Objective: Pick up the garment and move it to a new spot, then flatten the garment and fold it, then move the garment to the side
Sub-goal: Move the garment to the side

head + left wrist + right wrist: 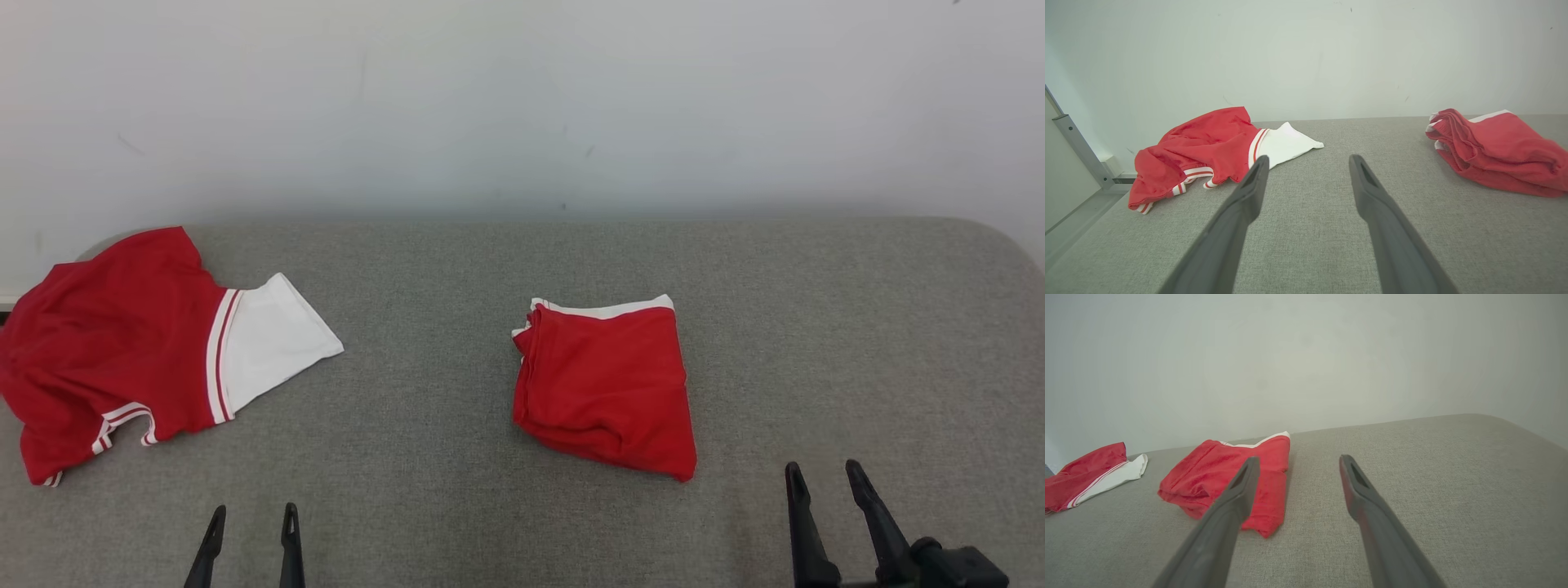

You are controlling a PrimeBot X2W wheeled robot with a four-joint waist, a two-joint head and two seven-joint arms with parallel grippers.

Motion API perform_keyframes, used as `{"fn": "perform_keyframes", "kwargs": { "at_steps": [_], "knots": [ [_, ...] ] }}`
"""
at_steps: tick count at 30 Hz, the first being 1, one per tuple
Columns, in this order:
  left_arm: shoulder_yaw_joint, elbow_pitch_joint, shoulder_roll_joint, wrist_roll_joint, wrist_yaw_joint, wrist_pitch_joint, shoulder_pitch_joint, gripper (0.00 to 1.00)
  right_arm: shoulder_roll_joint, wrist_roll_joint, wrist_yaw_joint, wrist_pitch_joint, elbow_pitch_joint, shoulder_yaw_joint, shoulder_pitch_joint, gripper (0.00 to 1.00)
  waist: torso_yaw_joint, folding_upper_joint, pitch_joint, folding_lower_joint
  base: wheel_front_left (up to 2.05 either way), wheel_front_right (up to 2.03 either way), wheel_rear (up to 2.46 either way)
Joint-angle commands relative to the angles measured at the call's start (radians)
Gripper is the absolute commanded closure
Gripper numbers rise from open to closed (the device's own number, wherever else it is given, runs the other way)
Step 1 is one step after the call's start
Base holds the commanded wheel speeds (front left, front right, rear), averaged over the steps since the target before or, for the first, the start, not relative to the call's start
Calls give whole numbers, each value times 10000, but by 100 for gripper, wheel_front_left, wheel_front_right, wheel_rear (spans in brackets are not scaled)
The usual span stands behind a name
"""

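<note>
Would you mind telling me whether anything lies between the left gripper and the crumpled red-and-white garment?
Nothing visible does: bare grey table lies between the open left gripper and the crumpled red-and-white garment. The folded red garment lies apart, farther right.

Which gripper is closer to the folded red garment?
Right. The right gripper is just right of the folded red garment, by its near corner; the left gripper is far off to its left.
</note>
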Motion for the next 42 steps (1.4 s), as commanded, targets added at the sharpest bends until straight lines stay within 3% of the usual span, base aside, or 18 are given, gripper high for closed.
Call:
{"fn": "perform_keyframes", "kwargs": {
  "at_steps": [1,9,24,31,39,41,42],
  "knots": [
    [0,18,-27,11,-5,-32,-63,0,-43,38,-24,-1,16,77,-261,0,27,0,14,-1,0,0,0],
    [-237,61,-50,47,-16,-32,-196,0,-405,433,-24,-1,966,660,-2085,0,416,0,125,-1,0,0,0],
    [-553,340,-42,-57,-168,-32,-1004,0,-1010,642,-24,799,6251,1128,-6378,0,1380,0,1351,-1,0,0,0],
    [-660,322,-70,-91,-97,-32,-1323,0,-937,794,-24,839,8121,1516,-7187,0,1522,0,1834,-1,0,0,0],
    [-774,390,-96,-152,-21,-32,-1578,0,-657,1093,-24,1080,9354,2182,-7556,0,1425,0,2087,-1,0,0,0],
    [-816,421,-98,-168,-25,-32,-1670,0,-572,1207,-24,1133,9556,2399,-7633,100,1416,0,2140,-1,0,0,0],
    [-837,428,-102,-178,-13,-32,-1688,0,-541,1301,-24,1051,9583,2482,-7677,100,1411,0,2160,-1,0,0,0]
  ]
}}
